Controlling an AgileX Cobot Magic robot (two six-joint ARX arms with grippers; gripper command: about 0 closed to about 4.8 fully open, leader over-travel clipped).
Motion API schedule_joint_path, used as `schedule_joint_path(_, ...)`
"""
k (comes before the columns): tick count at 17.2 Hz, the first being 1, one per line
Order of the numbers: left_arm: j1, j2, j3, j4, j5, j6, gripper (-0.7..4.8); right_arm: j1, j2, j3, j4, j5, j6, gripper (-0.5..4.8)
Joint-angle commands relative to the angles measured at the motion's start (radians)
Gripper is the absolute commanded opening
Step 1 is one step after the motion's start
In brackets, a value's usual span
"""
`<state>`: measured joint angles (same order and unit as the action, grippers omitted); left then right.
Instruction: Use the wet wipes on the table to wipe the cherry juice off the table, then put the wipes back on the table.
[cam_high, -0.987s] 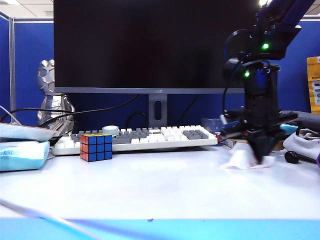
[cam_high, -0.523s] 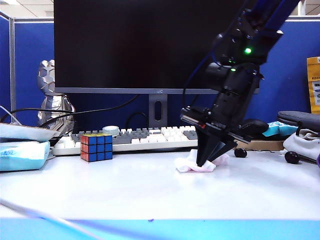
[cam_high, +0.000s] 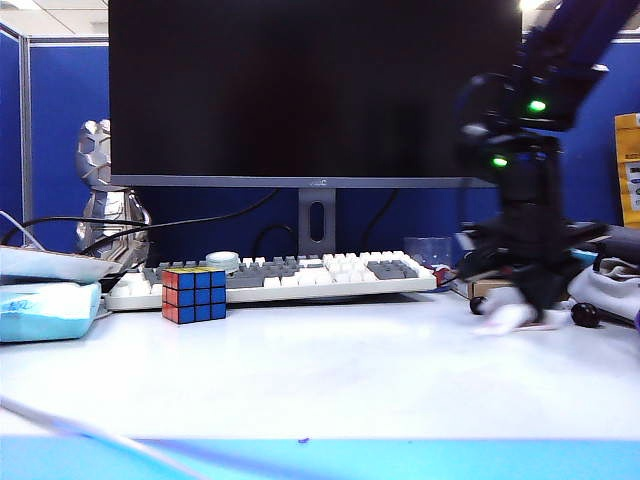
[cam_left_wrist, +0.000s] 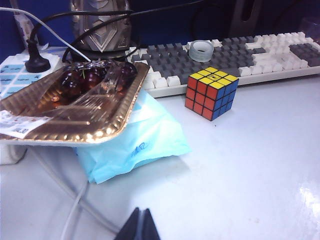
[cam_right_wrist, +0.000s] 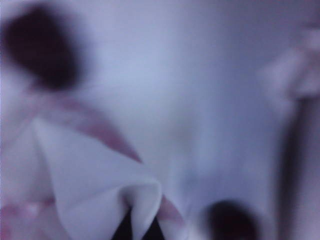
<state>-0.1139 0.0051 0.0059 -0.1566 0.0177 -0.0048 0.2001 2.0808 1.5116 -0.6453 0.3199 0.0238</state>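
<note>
right gripper (cam_high: 530, 312) down at the right end of the table (cam_high: 320, 380), well to the right of the keyboard's right end. motion-blurred in the exterior view. claw tips together, clamped on the wet wipes (cam_high: 508, 318); the sheet bunches white under the tips and lies on the table surface. right wrist view: right gripper (cam_right_wrist: 138, 231) pinches a fold of the wet wipes (cam_right_wrist: 95, 185), pink stains along the creases; two dark round blobs near it, too blurred to name. cherry juice spots cannot be made out on the table in any view.

left gripper (cam_left_wrist: 140, 227) hangs above the left front part of the table, tips together, nothing between them.

left edge of table: pale blue tissue pack (cam_left_wrist: 135, 137), a gold foil tray (cam_left_wrist: 75, 107) of dark cherries resting on top of it. rubik's cube (cam_high: 193, 293) stands just in front of the keyboard (cam_high: 280, 275), left of centre. black monitor (cam_high: 310, 90) behind the keyboard. a dark cherry (cam_high: 583, 314) lies near the right edge, beside the wipes.
</note>
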Motion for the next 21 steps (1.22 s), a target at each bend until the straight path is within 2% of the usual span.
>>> schedule_joint_path(1, 0.002, -0.003, -0.001, -0.010, 0.005, -0.003, -0.02, -0.042, 0.027, 0.008, 0.003, 0.033, 0.001, -0.06)
schedule_joint_path(3, 0.002, -0.003, -0.001, -0.010, 0.005, -0.003, -0.02, -0.053, 0.027, 0.033, 0.063, 0.038, -0.005, -0.06)
schedule_joint_path(4, 0.002, -0.003, -0.001, -0.010, 0.005, -0.003, -0.02, -0.054, 0.027, 0.047, 0.085, -0.004, -0.006, -0.06)
schedule_joint_path(6, 0.002, -0.003, -0.001, -0.010, 0.005, -0.003, -0.02, -0.050, 0.028, 0.066, 0.084, -0.134, -0.006, -0.06)
schedule_joint_path(8, 0.002, -0.003, -0.001, -0.010, 0.005, -0.003, -0.02, -0.047, 0.028, 0.068, 0.005, -0.340, -0.005, -0.06)
schedule_joint_path(9, 0.002, -0.003, -0.001, -0.010, 0.005, -0.003, -0.02, -0.044, 0.028, 0.068, -0.036, -0.358, -0.005, -0.06)
schedule_joint_path(14, 0.002, -0.003, -0.001, -0.010, 0.005, -0.003, -0.02, -0.061, 0.028, 0.068, -0.039, 0.068, -0.006, -0.06)
schedule_joint_path(16, 0.002, -0.003, -0.001, -0.010, 0.005, -0.003, -0.02, -0.081, 0.028, 0.068, -0.007, 0.076, -0.007, -0.06)
schedule_joint_path(18, 0.002, -0.003, -0.001, -0.010, 0.005, -0.004, -0.02, -0.075, 0.028, 0.068, -0.003, -0.076, -0.084, -0.06)
schedule_joint_path(21, 0.002, -0.003, -0.001, -0.010, 0.005, -0.004, -0.02, -0.040, 0.028, 0.068, -0.035, -0.278, -0.113, -0.06)
